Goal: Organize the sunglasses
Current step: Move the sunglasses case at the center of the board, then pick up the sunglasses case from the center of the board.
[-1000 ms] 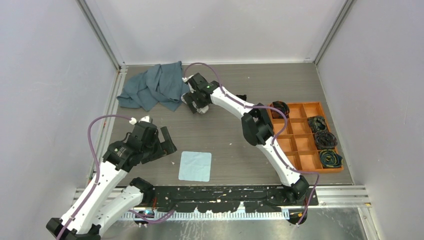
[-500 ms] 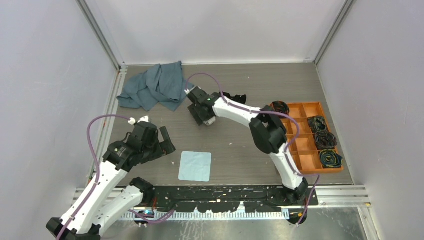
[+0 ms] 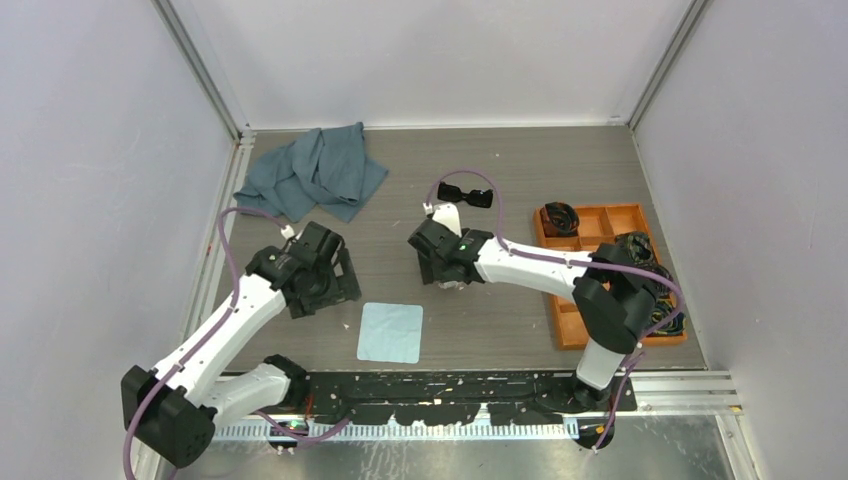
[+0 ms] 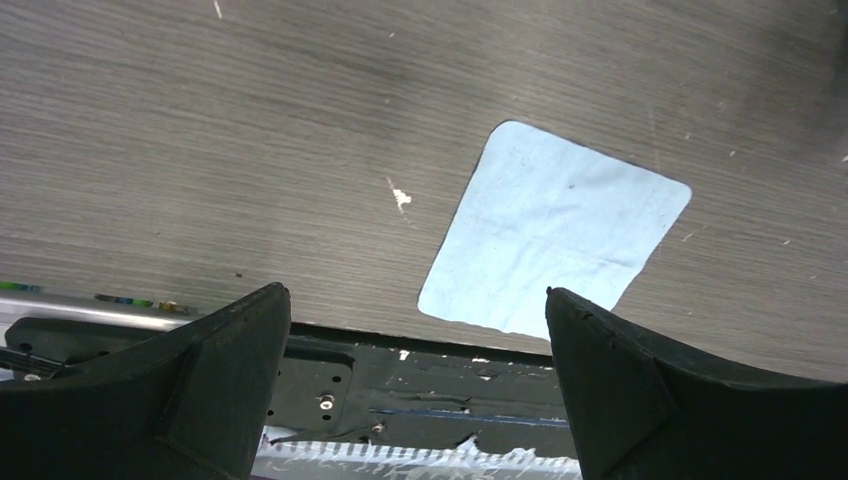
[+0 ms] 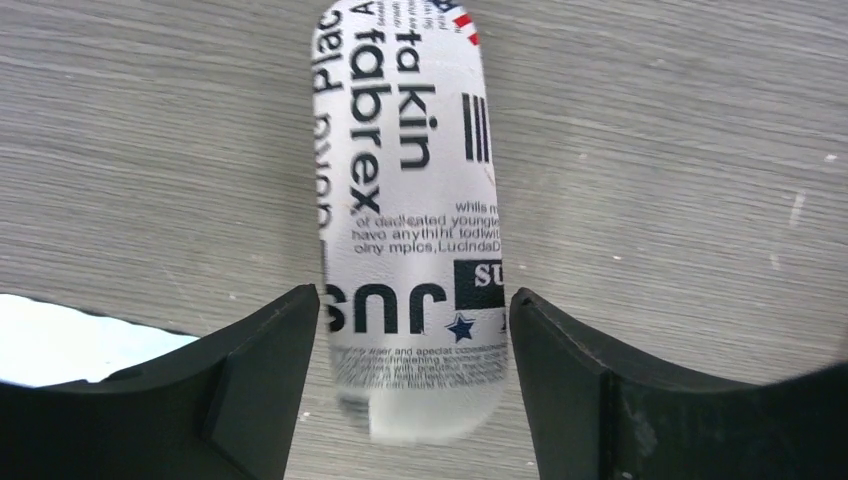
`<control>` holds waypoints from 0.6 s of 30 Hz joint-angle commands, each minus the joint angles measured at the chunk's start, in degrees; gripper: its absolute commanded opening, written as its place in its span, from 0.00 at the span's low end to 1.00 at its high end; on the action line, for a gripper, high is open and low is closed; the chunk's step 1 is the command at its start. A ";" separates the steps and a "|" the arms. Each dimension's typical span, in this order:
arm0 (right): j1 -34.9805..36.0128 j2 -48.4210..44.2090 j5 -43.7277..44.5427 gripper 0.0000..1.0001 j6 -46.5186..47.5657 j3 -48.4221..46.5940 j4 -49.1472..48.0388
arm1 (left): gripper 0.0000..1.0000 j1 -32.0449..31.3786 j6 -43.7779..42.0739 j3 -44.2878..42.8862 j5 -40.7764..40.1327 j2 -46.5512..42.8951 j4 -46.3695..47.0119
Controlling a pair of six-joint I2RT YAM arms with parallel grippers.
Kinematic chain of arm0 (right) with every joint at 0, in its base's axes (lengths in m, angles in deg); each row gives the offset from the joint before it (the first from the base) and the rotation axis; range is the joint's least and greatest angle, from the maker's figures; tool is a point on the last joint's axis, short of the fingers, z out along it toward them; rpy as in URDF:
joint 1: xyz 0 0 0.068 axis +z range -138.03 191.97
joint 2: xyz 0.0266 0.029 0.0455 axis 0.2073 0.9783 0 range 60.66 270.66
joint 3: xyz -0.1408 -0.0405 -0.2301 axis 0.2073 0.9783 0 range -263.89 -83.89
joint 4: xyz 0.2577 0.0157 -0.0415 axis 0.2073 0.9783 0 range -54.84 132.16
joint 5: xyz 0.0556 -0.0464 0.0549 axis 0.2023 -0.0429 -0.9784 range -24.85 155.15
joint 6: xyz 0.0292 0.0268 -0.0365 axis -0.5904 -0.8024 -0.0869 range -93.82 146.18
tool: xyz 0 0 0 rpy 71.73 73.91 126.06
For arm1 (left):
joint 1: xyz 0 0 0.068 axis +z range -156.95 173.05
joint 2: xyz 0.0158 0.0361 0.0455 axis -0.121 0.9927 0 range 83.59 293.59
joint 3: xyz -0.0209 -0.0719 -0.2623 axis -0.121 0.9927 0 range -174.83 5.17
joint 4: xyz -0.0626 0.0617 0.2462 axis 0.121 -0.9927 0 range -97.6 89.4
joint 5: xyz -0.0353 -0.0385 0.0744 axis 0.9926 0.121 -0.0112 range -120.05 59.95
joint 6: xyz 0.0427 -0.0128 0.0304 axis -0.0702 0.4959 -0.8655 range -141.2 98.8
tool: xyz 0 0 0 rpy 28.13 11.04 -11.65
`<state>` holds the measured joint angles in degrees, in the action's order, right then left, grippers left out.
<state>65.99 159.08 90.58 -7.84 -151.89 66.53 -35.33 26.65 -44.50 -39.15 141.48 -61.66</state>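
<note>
Left side first: your left arm only sank a little since a second ago. The left pincer (image 3: 325,285) hung low over the grey wood-grain bench (image 3: 470,330), jaws wide apart, nothing between them. In the left wrist view it looked down on the near-left edge of the light blue square cloth (image 3: 390,332). That arm was half folded, elbow back toward its base. The crumpled grey-blue towel (image 3: 310,172) lay far left, untouched.

Middle: your right arm pulled back from beside the towel to the bench centre, forearm stretched left, wrist tipped down. It brought along the white oval case with black and red print (image 5: 410,200). The right pincer (image 3: 447,272) had narrowed onto it. In the right wrist view the case sat lengthwise between the fingers (image 5: 260,370) and met both, so call it clamped on the case. You couldn't tell whether the case was lifted or sliding.

That retreat uncovered the glossy black sunglasses with dark lenses (image 3: 465,193). They lay on the bench just beyond the right pincer, apart from it, left of the orange compartment tray (image 3: 610,208) holding the black coiled bundles (image 3: 560,216).

Judgement: the case was being staged near the cloth. The sunglasses weren't yet handled, so most of the task remained.
</note>
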 commanded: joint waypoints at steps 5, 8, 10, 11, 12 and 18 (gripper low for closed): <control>1.76 3.83 -6.62 0.90 -7.50 -2.47 -10.45 | 1.00 0.26 -2.93 -6.97 -1.44 2.54 2.51; 1.77 3.19 -9.86 0.95 -7.72 -3.19 -11.68 | 1.00 0.26 -2.94 -8.26 -3.45 3.40 1.32; 1.72 0.24 -10.70 0.98 -7.68 -2.03 -12.88 | 1.00 0.19 -2.75 -8.42 -3.55 3.42 1.54; 1.71 -1.88 -10.37 0.99 -7.65 -0.97 -13.21 | 1.00 0.17 -2.39 -8.28 -3.82 3.38 1.86; 1.64 -4.16 -9.91 0.99 -7.57 0.27 -13.53 | 1.00 0.17 -1.93 -7.99 -3.89 3.30 2.34; -1.87 -18.27 -3.44 1.00 -9.80 9.90 -9.88 | 1.00 -1.21 -4.25 -9.99 -0.64 8.34 4.84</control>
<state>66.77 151.12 81.88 -14.90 -146.17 55.74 -35.53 24.77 -51.10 -41.38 145.50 -59.38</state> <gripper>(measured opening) 0.994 0.996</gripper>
